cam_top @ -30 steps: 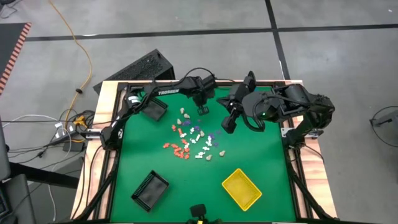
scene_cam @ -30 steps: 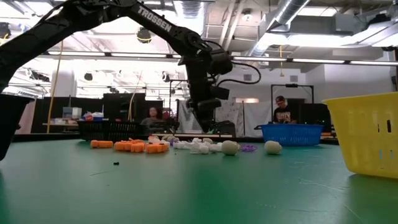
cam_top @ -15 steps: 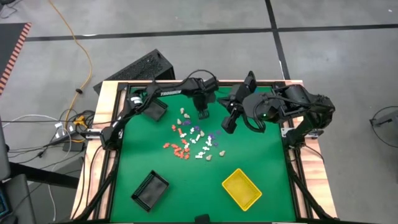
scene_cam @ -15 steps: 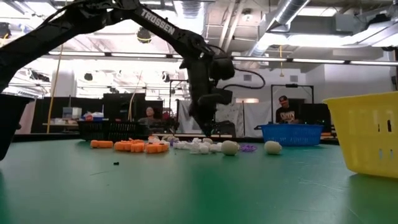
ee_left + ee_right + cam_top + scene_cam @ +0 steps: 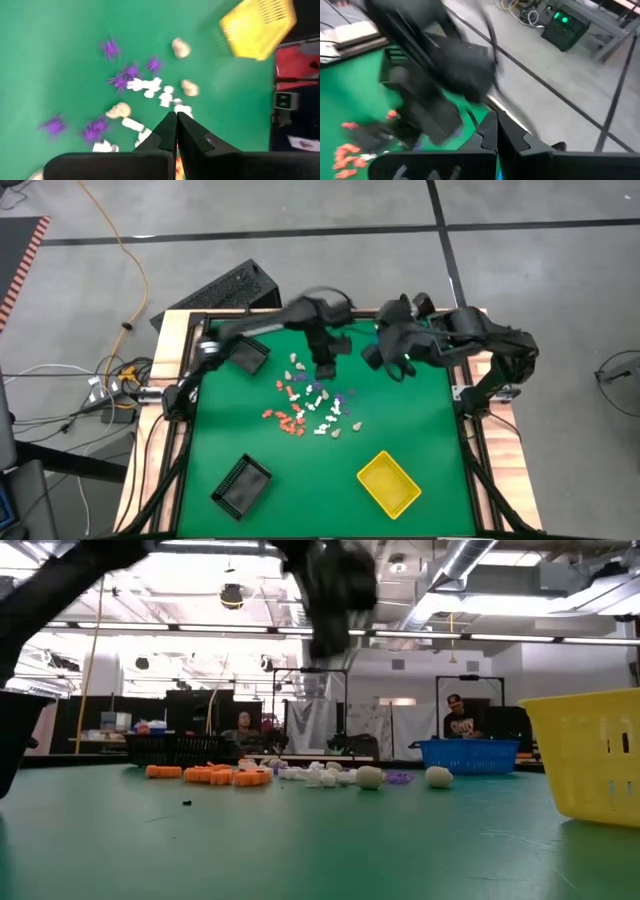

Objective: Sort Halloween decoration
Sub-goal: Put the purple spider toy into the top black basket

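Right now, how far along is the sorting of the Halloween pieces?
Barely started. Done: nothing visibly sorted; the yellow plastic bin looks empty from above. In hand: nothing; the left gripper is shut and empty above the pile, the right gripper shut too. Left: the tiny orange, white, purple and beige decoration pieces, all loose on the green table mat.

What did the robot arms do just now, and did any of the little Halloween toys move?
The left gripper lifted up off the table above the pile, fingers shut, holding nothing visible. The right gripper swung back toward the table's far edge, also shut. The Halloween decorations, the yellow bin and the black bins stayed put.
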`<state>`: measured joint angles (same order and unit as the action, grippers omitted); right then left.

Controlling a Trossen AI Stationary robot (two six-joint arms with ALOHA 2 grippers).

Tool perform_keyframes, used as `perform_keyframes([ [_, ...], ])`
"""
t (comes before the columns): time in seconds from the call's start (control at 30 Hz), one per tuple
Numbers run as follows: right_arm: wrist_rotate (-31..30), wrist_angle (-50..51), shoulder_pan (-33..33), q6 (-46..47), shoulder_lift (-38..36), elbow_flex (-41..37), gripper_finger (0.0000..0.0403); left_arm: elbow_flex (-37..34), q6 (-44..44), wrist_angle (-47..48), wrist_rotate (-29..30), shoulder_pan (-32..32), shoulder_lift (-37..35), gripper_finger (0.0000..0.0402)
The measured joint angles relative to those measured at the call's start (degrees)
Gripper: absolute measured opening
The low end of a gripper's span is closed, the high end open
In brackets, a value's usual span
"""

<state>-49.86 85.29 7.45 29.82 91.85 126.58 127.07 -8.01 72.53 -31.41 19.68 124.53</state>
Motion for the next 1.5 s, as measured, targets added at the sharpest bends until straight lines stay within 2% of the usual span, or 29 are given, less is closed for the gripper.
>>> perform_keyframes([
  [0.1,0.94,2.67,-5.09,0.60,-0.46,-5.34,0.0032,0.02,-0.65,0.71,3.31,0.63,-9.28,0.0000],
  [0.2,3.29,0.47,-10.40,1.20,0.19,-12.44,0.0043,0.02,-0.72,0.80,9.54,1.01,-19.12,0.0000],
  [0.27,6.72,-4.11,-12.84,-1.77,0.76,-17.78,0.0055,0.09,-0.03,0.18,13.71,0.86,-25.69,0.0000],
  [0.33,12.59,-11.87,-15.53,-5.91,1.01,-22.91,0.0072,0.09,0.45,-0.40,17.04,0.79,-31.93,0.0000],
  [0.43,21.72,-23.71,-19.67,-9.97,2.54,-30.20,0.0112,0.09,2.00,-2.89,19.77,0.84,-40.36,0.0000],
  [0.53,29.69,-34.63,-23.94,-10.22,4.84,-35.74,0.0164,0.10,5.02,-7.13,21.78,0.84,-47.67,0.0000],
  [0.67,36.77,-41.86,-28.50,-8.45,10.22,-37.65,0.0228,0.11,8.70,-11.93,25.78,0.84,-54.68,0.0002],
  [0.77,39.04,-44.31,-29.85,-7.36,15.84,-37.74,0.0251,0.11,10.76,-12.56,28.85,0.84,-58.44,0.0017],
  [0.87,40.63,-45.91,-29.84,-5.99,20.87,-37.11,0.0254,0.11,11.78,-11.93,32.29,0.84,-60.97,0.0043],
  [1.07,41.97,-45.66,-29.74,-5.60,28.63,-33.79,0.0255,0.07,14.15,-9.52,33.63,0.84,-62.88,0.0103],
  [1.3,42.72,-45.66,-31.34,-4.30,30.45,-32.56,0.0255,-2.40,15.09,-8.45,33.88,0.84,-62.93,0.0148],
  [1.5,45.13,-44.39,-31.61,-4.45,31.02,-32.55,0.0255,-4.87,14.77,-9.02,35.75,0.84,-62.53,0.0153],
])
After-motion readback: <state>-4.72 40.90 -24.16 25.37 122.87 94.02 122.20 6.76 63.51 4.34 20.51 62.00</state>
